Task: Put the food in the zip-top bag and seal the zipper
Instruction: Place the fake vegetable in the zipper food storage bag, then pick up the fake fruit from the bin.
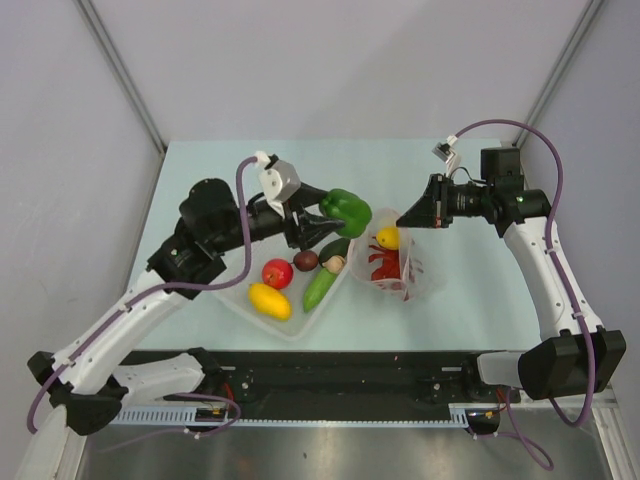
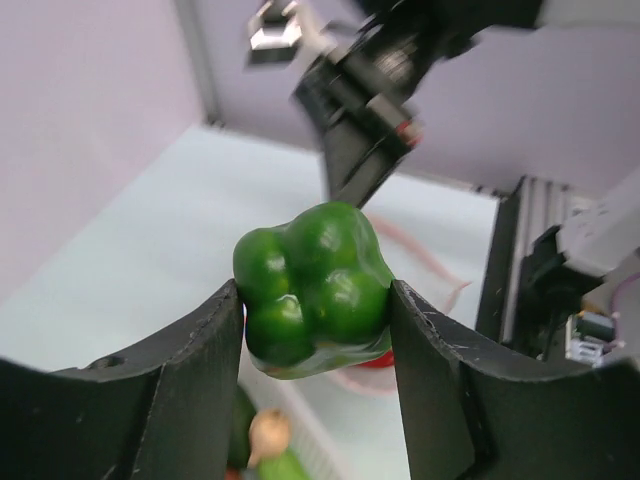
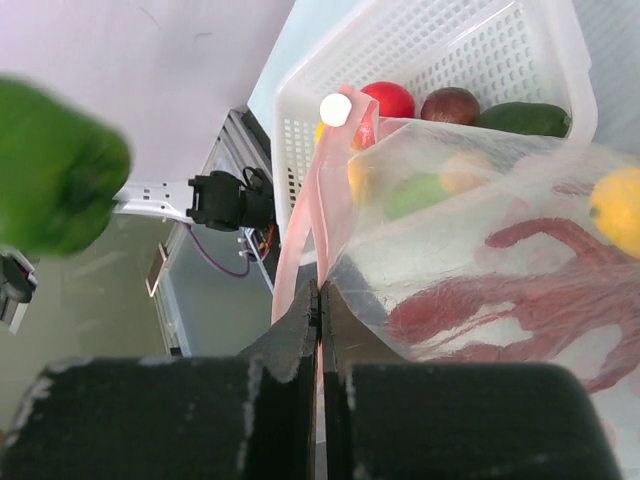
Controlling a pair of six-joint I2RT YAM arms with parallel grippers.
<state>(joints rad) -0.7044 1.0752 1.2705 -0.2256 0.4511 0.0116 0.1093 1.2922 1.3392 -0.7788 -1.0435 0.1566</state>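
My left gripper [image 1: 330, 219] is shut on the green pepper [image 1: 347, 210], held in the air between the white basket and the zip-top bag [image 1: 395, 262]; its fingers press both sides of the pepper [image 2: 315, 288]. My right gripper [image 1: 403, 219] is shut on the bag's pink zipper [image 3: 322, 185] edge, holding the mouth up. Inside the bag lie the red lobster [image 1: 385, 268] and a yellow piece [image 1: 387, 238]. The tomato [image 1: 277, 272], plum [image 1: 306, 261], mushroom [image 1: 333, 264], cucumber [image 1: 326, 279] and another yellow piece [image 1: 269, 300] are in the basket.
The white mesh basket [image 1: 243, 306] sits on the pale table in front of the left arm, its right corner close to the bag. A white slider tab [image 3: 336, 108] sits on the zipper strip. A black rail [image 1: 340, 385] runs along the table's near edge.
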